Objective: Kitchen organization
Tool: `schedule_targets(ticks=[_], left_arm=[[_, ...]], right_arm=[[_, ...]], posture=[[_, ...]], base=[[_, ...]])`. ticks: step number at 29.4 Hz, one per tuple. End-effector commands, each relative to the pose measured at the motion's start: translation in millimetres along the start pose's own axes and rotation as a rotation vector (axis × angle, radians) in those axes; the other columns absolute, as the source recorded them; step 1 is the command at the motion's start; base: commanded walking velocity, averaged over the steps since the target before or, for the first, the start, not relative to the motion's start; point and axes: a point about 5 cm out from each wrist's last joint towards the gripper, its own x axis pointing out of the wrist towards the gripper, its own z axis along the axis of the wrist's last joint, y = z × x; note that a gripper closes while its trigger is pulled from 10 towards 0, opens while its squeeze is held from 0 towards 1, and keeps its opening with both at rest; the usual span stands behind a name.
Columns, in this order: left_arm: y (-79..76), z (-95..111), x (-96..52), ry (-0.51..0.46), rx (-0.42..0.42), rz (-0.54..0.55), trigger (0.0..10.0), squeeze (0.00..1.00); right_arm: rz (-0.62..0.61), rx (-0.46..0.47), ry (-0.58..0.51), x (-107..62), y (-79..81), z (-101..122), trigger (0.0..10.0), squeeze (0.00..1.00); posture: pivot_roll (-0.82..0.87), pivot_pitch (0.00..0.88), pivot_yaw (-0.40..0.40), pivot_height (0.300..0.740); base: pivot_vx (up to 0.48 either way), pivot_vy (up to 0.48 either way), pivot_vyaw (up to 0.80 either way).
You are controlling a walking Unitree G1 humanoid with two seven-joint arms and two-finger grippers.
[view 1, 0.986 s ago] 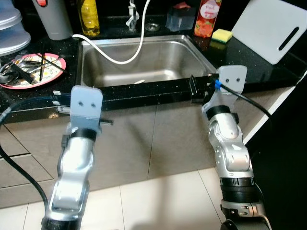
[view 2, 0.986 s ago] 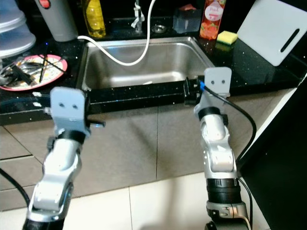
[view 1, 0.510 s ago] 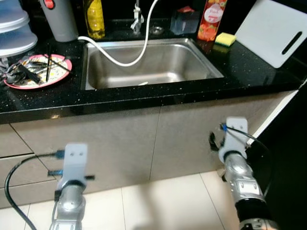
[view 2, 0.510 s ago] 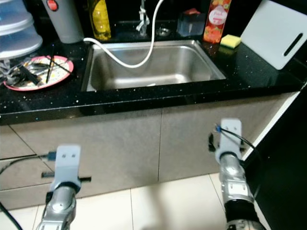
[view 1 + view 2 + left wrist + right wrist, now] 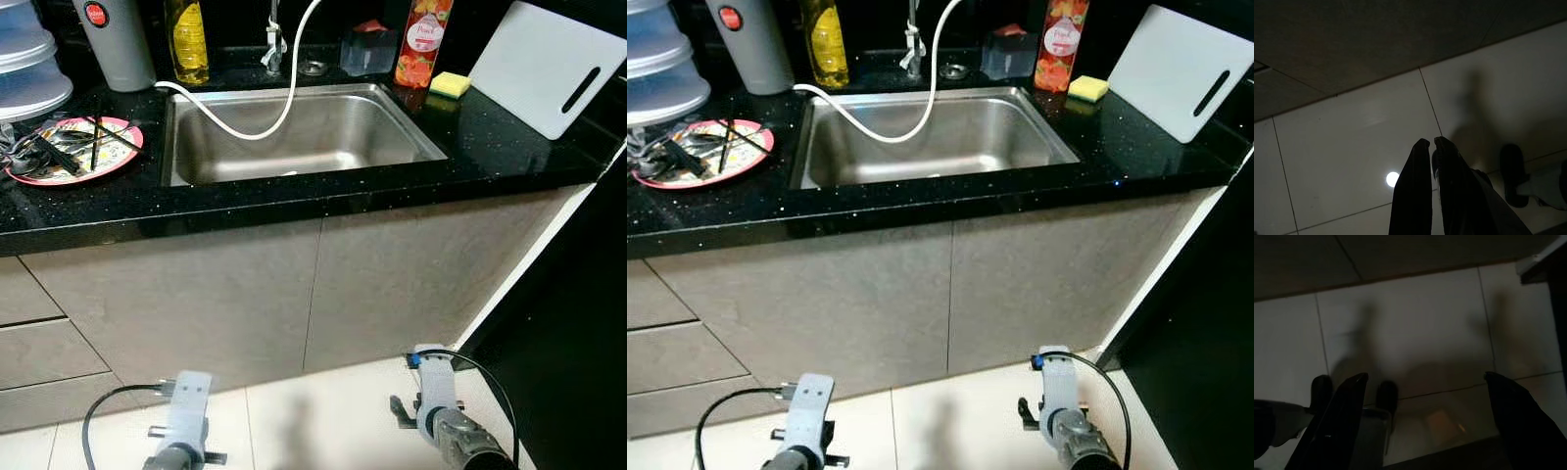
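Black counter [image 5: 88, 211] untidied: cluttered plate [image 5: 69, 149] seen at left edge | left end effector [image 5: 1430, 143] pressed together, empty | right end effector [image 5: 1425, 382] spread wide, empty | nothing organized, judged.

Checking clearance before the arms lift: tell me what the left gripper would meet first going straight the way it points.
Probably the white floor tile: the left gripper, fingers together, points down at it with nothing between, though depth is unclear.

Bright head views; wrist views perhaps underexposed
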Motion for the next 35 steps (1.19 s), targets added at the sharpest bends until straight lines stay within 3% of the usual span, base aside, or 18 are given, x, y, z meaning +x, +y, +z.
schedule_targets(ticks=[1,6,10,22,26,32,35], left_arm=[[-2.4,-4,0.6,0.010,0.020,-0.011,10.0,0.00],[-4.0,-4,5.2,0.011,0.052,-0.007,10.0,0.00],[-5.8,-2,7.0,-0.003,0.051,-0.014,10.0,0.00],[0.7,-12,7.0,0.005,-0.068,0.019,10.0,0.00],[7.4,-25,2.6,0.035,-0.057,0.060,10.0,0.00],[19.5,-34,-2.2,0.043,-0.065,0.092,10.0,0.00],[30.4,-41,-6.7,0.055,-0.084,0.140,10.0,0.00]], right_arm=[[0.023,-0.029,-0.012,1.4,6.2,4,10.0,0.00],[0.048,-0.084,-0.031,3.9,16.8,10,10.0,0.00],[0.038,-0.104,-0.027,3.9,16.0,8,10.0,0.00],[0.064,-0.266,0.043,1.0,12.8,-14,10.0,0.00],[0.082,-0.316,0.067,-0.9,11.0,-23,10.0,0.00],[0.033,-0.293,0.060,-1.2,1.0,-21,10.0,0.00],[0.078,-0.390,0.088,-2.6,3.7,-28,10.0,0.00]], posture=[[0.11,0.000,-0.021,0.740],[0.15,0.000,-0.036,0.740],[0.15,0.000,-0.044,0.740],[0.17,0.000,-0.085,0.740],[0.19,0.000,-0.095,0.740],[0.21,0.000,-0.122,0.740],[0.25,0.000,-0.143,0.740]], base=[[0.000,0.000,0.00],[0.000,0.000,0.00],[0.000,0.000,0.00],[0.000,0.000,0.00],[0.000,0.000,0.00],[0.000,0.000,0.00],[0.000,0.000,0.00]])
